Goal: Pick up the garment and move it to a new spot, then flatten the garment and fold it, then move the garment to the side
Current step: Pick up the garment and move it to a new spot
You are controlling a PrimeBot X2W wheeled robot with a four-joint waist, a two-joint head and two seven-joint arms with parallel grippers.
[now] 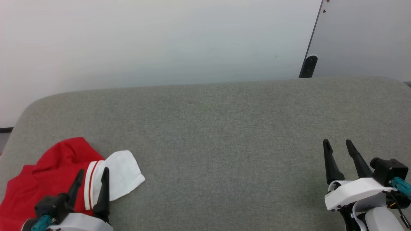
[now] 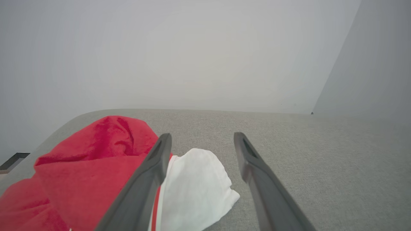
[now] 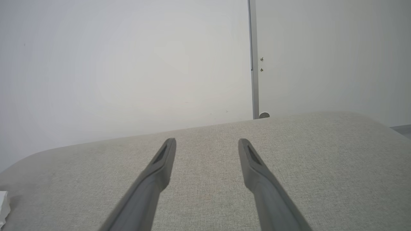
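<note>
As seen from the head camera, the left gripper lies nearest, at the lower left, its two long, tapering dark fingers spread apart and gripping nothing; they point forward over the garment, though whether they touch the cloth cannot be told. The garment sits crumpled at the near left corner of the grey surface — a soft red heap of rounded folds, with a white panel spilling toward the centre and red-and-white striped trim between the two colours; in the left wrist view one finger crosses the trim and the white panel shows in the gap. At the lower right the right gripper holds a matching pose, fingers likewise parted and empty, tilted slightly leftward, well apart from the garment. The surface is a finely woven grey textile with rounded far corners. Beyond its far edge rises a plain pale wall; at the upper right stands a grey panel with a thin dark edge — a small dark rounded fitting at its foot.
</note>
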